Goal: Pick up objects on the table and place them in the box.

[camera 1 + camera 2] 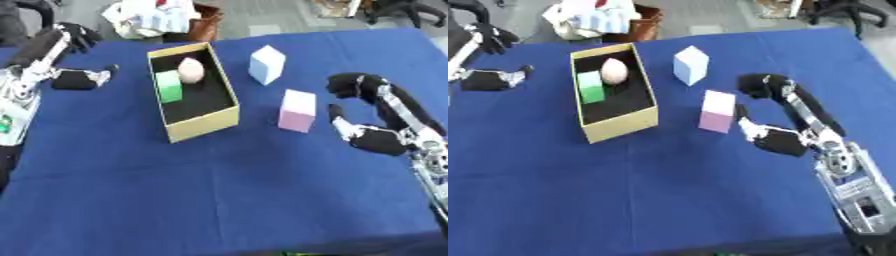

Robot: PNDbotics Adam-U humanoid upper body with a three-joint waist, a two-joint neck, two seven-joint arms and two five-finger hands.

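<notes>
1. The left hand [74,79] hangs over the blue table [227,190] at the view's left edge, fingers relaxed and holding nothing; it is moving.
2. Just to its right stands the open box [203,124]. Inside lie a green block [168,86] and, beside it toward the far end, a pale egg [191,69], so part of the job looks done.
3. Further right, near the box's far corner, a white cube [267,64] sits on the cloth.
4. A pink block [297,110] stands upright just to the left of the right hand [372,137], close to it but apart.
5. The right hand is spread, thumb and fingers bracketing empty air beside the block. My reading: this is the reach for the pink block. Next it would need to slide left until the block is between thumb and fingers, then close.
6. The right eye view shows the right forearm down to its silver casing; the left eye view shows more of the left arm.
</notes>
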